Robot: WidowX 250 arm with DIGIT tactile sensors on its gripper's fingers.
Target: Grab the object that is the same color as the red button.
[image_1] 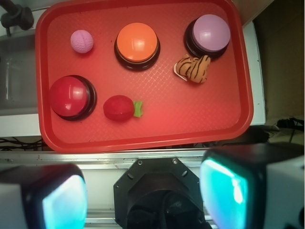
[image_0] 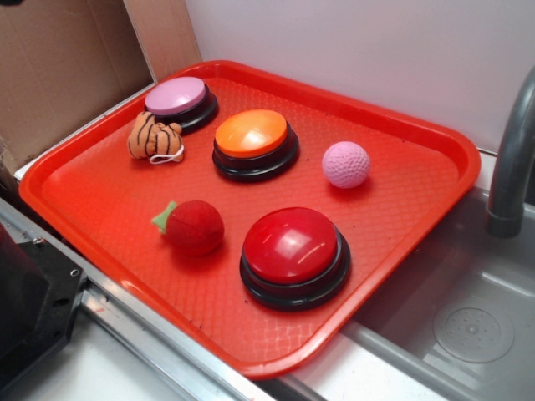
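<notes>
The small red plush strawberry (image_0: 194,226) with a green leaf tip lies on the red tray (image_0: 100,192), left of the large glossy red button (image_0: 292,251) on its black base. In the wrist view the strawberry (image_1: 119,108) sits right of the red button (image_1: 70,97). My gripper (image_1: 143,198) is open and empty, its two teal pads (image_1: 224,195) wide apart. It hangs high over the robot's black base, off the tray's near edge and well away from the strawberry. The gripper does not show in the exterior view.
On the tray are an orange-domed button (image_0: 253,140), a pink-topped button (image_0: 178,100), an orange striped plush tiger (image_0: 154,138) and a pink dimpled ball (image_0: 346,164). A metal sink (image_0: 468,317) with a grey faucet (image_0: 510,159) lies right of the tray. Cardboard (image_0: 58,75) stands behind.
</notes>
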